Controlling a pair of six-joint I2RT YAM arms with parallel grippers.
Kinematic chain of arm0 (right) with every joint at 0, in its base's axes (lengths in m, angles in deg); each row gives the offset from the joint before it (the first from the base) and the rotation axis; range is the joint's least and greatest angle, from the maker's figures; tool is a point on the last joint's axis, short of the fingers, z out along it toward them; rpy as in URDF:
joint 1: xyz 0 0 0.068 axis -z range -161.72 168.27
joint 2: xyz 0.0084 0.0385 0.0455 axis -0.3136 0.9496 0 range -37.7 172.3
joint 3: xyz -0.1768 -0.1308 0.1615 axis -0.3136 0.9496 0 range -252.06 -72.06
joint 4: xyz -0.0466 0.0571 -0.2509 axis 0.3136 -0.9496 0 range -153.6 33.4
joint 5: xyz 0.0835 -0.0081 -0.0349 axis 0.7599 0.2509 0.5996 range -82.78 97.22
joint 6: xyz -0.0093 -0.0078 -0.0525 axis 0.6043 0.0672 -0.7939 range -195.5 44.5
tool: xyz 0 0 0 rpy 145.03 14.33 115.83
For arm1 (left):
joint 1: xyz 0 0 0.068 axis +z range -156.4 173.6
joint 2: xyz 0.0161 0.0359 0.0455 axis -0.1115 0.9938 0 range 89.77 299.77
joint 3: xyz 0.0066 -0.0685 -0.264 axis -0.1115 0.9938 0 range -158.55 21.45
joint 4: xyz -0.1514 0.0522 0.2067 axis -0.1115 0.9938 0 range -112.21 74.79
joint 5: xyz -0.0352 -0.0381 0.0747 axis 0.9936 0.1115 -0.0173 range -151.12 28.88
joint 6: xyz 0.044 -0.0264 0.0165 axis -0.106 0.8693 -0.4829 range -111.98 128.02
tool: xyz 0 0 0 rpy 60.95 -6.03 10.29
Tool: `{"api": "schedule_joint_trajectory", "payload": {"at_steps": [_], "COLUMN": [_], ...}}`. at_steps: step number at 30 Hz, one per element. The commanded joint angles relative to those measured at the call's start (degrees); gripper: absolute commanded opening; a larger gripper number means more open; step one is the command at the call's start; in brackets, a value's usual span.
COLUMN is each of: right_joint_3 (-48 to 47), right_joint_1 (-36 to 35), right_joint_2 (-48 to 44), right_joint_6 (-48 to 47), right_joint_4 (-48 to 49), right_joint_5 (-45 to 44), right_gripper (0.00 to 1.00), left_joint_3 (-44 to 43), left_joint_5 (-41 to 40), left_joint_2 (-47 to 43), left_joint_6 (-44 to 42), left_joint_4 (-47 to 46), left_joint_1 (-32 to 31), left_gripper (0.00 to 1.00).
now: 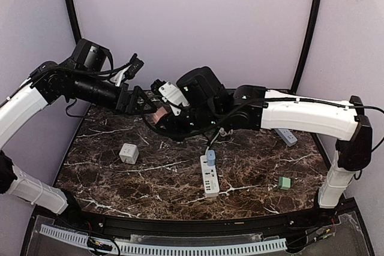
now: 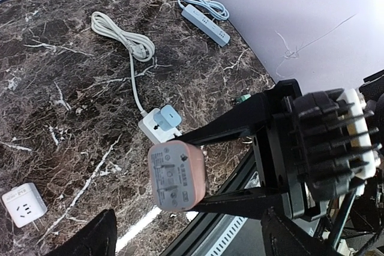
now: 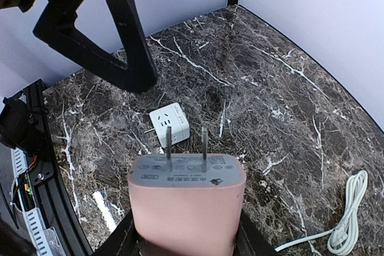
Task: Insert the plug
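Note:
The plug [image 3: 186, 202] is a pink block with two flat metal prongs pointing away from my right wrist. My right gripper [image 3: 186, 239] is shut on its sides and holds it in the air above the back of the table. From above, the plug [image 1: 159, 115] hangs between the two arms. My left gripper [image 1: 141, 102] is just left of it, open and holding nothing. In the left wrist view the plug [image 2: 177, 175] shows its pronged face between the right arm's black fingers [image 2: 240, 127], and my left gripper [image 2: 186, 235] stands open around the bottom edge.
A white power strip [image 1: 209, 177] lies mid-table with a pale blue plug [image 1: 210, 159] in its far end. A white cube adapter [image 1: 129, 153] sits to the left, a small green block [image 1: 284, 183] to the right, a blue-grey strip [image 1: 286, 136] at the back right. A coiled white cable [image 2: 123, 37] lies behind.

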Motion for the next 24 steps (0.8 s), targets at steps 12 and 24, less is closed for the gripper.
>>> {"api": "schedule_joint_trajectory", "payload": {"at_steps": [12, 24], "right_joint_3": [1.17, 1.79], "right_joint_1": [-0.64, -0.75], "right_joint_2": [-3.76, -3.15], "right_joint_6": [-6.54, -8.24], "right_joint_4": [8.41, 8.18], "right_joint_5": [0.96, 0.76], "right_gripper": [0.00, 0.00], "left_joint_3": [-1.94, -2.42], "left_joint_5": [13.32, 17.30], "left_joint_2": [5.40, 7.63], "left_joint_6": [2.97, 3.24], "left_joint_4": [-1.44, -2.58], "left_joint_1": [4.60, 4.77], "left_gripper": [0.65, 0.25]}}
